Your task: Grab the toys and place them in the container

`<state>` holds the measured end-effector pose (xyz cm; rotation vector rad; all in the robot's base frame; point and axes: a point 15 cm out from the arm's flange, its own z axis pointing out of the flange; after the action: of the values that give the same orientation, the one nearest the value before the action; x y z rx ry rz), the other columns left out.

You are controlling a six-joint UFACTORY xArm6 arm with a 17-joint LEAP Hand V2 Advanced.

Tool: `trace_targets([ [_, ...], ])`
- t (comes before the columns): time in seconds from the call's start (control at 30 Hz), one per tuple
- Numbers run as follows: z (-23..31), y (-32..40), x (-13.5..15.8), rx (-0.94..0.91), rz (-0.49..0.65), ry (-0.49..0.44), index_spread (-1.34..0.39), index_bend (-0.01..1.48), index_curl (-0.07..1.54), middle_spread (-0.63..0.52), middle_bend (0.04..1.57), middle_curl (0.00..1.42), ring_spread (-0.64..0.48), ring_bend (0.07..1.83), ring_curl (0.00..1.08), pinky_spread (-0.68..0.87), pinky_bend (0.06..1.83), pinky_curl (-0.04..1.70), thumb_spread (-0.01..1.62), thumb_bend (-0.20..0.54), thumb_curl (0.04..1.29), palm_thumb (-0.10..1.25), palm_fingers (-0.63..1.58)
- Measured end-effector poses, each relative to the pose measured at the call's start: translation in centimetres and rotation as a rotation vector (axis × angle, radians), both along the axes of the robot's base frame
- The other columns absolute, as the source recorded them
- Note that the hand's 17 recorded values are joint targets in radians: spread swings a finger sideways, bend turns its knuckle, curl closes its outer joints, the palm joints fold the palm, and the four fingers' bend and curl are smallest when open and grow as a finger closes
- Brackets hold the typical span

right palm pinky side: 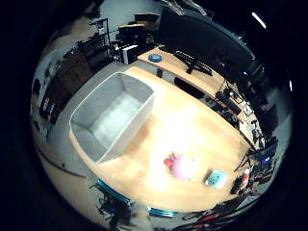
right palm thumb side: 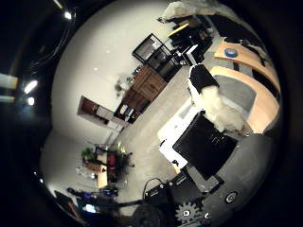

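Lighting: dim room, overhead lamps, strong glare on the desk (right palm pinky side: 192,130).

Both views are round, very wide-angle, ringed in black; straight edges bow toward the rim. Little finger side view: glare washes out the wood at centre, and the pink toy (right palm pinky side: 182,166) beside it is soft and overexposed. Ceiling lamps (right palm thumb side: 29,86) flare at the left of the thumb side view. The hand (right palm thumb side: 208,127) there is near and blurred; the lower part is dark.

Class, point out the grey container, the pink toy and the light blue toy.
grey container (right palm pinky side: 98,144): little finger side palm view, near wall.
pink toy (right palm pinky side: 183,167): little finger side palm view, body.
light blue toy (right palm pinky side: 216,178): little finger side palm view, middle.
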<state>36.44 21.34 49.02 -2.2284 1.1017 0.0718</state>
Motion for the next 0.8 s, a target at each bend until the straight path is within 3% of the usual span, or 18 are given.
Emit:
trace_targets([
  [0.2, -1.5, -7.4, 1.9, -0.096, -0.136, 0.036, -0.62, 0.32, 0.43, -0.38, 0.23, 0.31, -0.36, 0.82, 0.26, -0.05, 0.86, -0.01, 0.98, -0.049, 0.49, 0.56, 0.44],
  [0.4, -3.6, -13.1, 2.1, -0.191, -0.21, 0.088, -0.61, 0.26, 0.4, -0.35, 0.21, 0.31, -0.32, 0.77, 0.24, 0.03, 0.86, -0.01, 0.97, -0.042, 0.45, 0.49, 0.41],
  [0.6, -4.8, -15.7, 2.3, -0.227, -0.219, 0.093, -0.6, 0.23, 0.39, -0.34, 0.19, 0.31, -0.31, 0.74, 0.22, 0.08, 0.84, -0.01, 0.97, -0.038, 0.43, 0.46, 0.4],
  [0.8, -8.8, -18.1, 2.3, -0.234, -0.239, 0.175, -0.59, 0.2, 0.38, -0.32, 0.18, 0.3, -0.3, 0.73, 0.22, 0.1, 0.85, 0.0, 0.97, -0.034, 0.42, 0.44, 0.39],
])
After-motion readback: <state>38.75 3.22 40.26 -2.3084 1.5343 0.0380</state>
